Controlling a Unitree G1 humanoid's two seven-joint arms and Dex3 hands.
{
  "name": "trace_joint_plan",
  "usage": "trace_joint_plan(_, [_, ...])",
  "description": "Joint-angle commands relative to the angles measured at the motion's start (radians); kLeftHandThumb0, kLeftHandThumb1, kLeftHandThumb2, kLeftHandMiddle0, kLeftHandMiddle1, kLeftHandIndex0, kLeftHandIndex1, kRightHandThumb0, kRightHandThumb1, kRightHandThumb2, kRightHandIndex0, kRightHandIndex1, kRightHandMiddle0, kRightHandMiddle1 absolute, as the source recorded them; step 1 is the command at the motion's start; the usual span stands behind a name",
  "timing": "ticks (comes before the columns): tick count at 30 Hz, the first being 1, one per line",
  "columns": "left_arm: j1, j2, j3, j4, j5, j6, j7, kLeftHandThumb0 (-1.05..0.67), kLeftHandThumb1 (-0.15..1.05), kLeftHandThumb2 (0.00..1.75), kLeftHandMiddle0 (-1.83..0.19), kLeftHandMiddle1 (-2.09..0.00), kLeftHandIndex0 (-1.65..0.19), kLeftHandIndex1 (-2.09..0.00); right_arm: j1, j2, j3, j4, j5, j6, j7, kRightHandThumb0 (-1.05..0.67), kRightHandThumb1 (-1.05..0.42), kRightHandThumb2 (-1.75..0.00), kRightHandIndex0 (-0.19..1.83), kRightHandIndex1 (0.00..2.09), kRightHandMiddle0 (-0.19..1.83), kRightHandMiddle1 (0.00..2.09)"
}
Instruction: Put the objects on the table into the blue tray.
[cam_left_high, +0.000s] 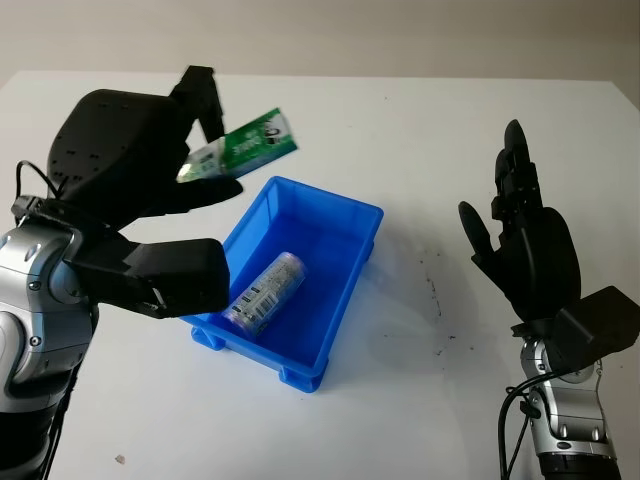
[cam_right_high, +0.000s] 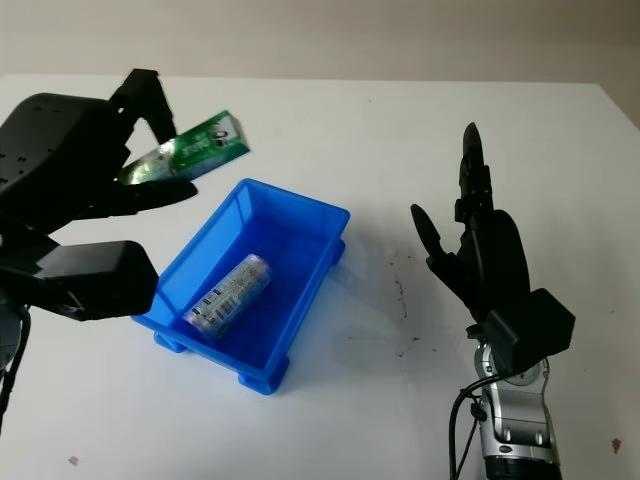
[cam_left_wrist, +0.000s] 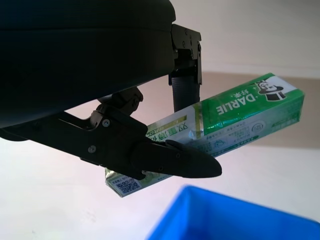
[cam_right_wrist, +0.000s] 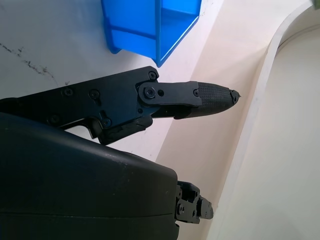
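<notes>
- We see the left hand (cam_left_high: 150, 160) clamped on the green toothpaste box (cam_left_high: 240, 146), raised above the far-left end of the blue tray (cam_left_high: 355, 275).
- A silver can (cam_left_high: 264, 291) lies inside the tray.
- The right hand (cam_left_high: 525, 240) is open, upright, right of the tray.

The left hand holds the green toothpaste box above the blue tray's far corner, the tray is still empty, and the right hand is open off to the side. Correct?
Not quite: the blue tray is not empty. The left eye view shows a silver tube lying inside it. The rest stands: the left hand holds the green toothpaste box, and the right hand is open.
</notes>
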Motion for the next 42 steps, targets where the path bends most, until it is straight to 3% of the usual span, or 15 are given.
trace_joint_plan(1, [-0.032,0.01,-0.029,-0.026,-0.028,0.01,-0.064,-0.33,1.05,0.32,-0.79,-2.09,-0.32,-2.09,0.007,-0.009,-0.008,-0.017,0.003,0.0,0.0,-0.62,-1.05,-0.36,-0.19,0.05,-0.16,0.05])
trace_joint_plan(9, [-0.046,0.018,-0.137,0.038,-0.011,-0.066,-0.136,-0.38,1.05,0.32,-1.01,-2.09,-0.54,-2.09,0.028,-0.005,-0.012,-0.048,0.003,0.02,-0.008,-0.61,-1.05,-0.35,-0.19,0.04,-0.16,0.06])
trace_joint_plan(22, [-0.007,-0.044,-0.184,0.143,0.011,-0.097,-0.066,-0.37,1.05,0.3,-1.18,-2.09,-0.61,-2.09,0.056,-0.007,-0.011,-0.061,-0.007,0.014,-0.011,-0.64,-1.05,-0.34,-0.18,0.05,-0.15,0.06])
trace_joint_plan(23, [-0.003,-0.056,-0.182,0.153,0.011,-0.095,-0.048,-0.38,1.05,0.28,-1.16,-2.09,-0.57,-2.09,0.058,-0.007,-0.01,-0.064,-0.009,0.016,-0.012,-0.64,-1.05,-0.34,-0.18,0.05,-0.14,0.06])
trace_joint_plan(24, [-0.003,-0.062,-0.182,0.163,0.013,-0.092,-0.039,-0.41,1.05,0.3,-1.03,-2.09,-0.41,-2.09,0.059,-0.006,-0.01,-0.067,-0.01,0.018,-0.013,-0.64,-1.05,-0.34,-0.18,0.05,-0.14,0.06])
trace_joint_plan(25, [-0.007,-0.064,-0.183,0.171,0.012,-0.084,-0.044,-0.5,1.05,0.33,-0.51,-2.04,-0.06,-1.9,0.06,-0.006,-0.009,-0.066,-0.014,0.018,-0.015,-0.64,-1.05,-0.34,-0.18,0.05,-0.14,0.06])
trace_joint_plan(26, [-0.011,-0.069,-0.18,0.179,-0.004,-0.072,-0.057,-0.56,1.05,0.35,-0.2,-1.94,0.06,-1.61,0.061,-0.006,-0.01,-0.067,-0.016,0.018,-0.017,-0.64,-1.05,-0.34,-0.17,0.05,-0.14,0.06])
trace_joint_plan(27, [-0.014,-0.075,-0.176,0.185,-0.021,-0.059,-0.068,-0.61,1.05,0.35,-0.03,-1.62,0.13,-1.21,0.061,-0.006,-0.01,-0.066,-0.017,0.016,-0.017,-0.64,-1.05,-0.34,-0.17,0.06,-0.13,0.06])
trace_joint_plan(28, [-0.016,-0.081,-0.173,0.186,-0.034,-0.044,-0.074,-0.68,1.05,0.37,0.03,-1.06,0.15,-0.71,0.062,-0.006,-0.01,-0.064,-0.018,0.011,-0.017,-0.64,-1.05,-0.34,-0.17,0.06,-0.13,0.06])
trace_joint_plan(29, [-0.015,-0.089,-0.168,0.186,-0.051,-0.034,-0.074,-0.73,1.05,0.38,-0.02,-0.69,0.13,-0.44,0.063,-0.006,-0.01,-0.064,-0.018,0.011,-0.017,-0.63,-1.05,-0.34,-0.17,0.05,-0.14,0.06])
trace_joint_plan(31, [-0.017,-0.101,-0.157,0.186,-0.089,-0.014,-0.075,-0.76,1.05,0.4,0.05,-0.22,0.17,-0.13,0.064,-0.005,-0.01,-0.068,-0.019,0.014,-0.018,-0.63,-1.05,-0.35,-0.17,0.05,-0.14,0.06])
trace_joint_plan(34, [-0.029,-0.125,-0.124,0.184,-0.185,0.04,-0.097,-0.73,1.05,0.4,0.17,-0.03,0.19,-0.01,0.063,-0.004,-0.01,-0.066,-0.021,0.011,-0.02,-0.63,-1.05,-0.35,-0.17,0.05,-0.14,0.06])
trace_joint_plan(39, [-0.044,-0.169,-0.036,0.181,-0.382,0.096,-0.095,-0.72,1.05,0.43,0.19,0.0,0.19,0.0,0.057,0.001,-0.007,-0.062,-0.01,0.012,-0.017,-0.63,-1.05,-0.34,-0.18,0.05,-0.14,0.05])
trace_joint_plan(42, [-0.044,-0.219,0.046,0.21,-0.531,0.054,-0.047,-0.75,1.05,0.46,0.19,0.0,0.19,0.0,0.049,0.003,-0.002,-0.057,-0.013,0.01,-0.019,-0.63,-1.05,-0.35,-0.18,0.05,-0.14,0.05])
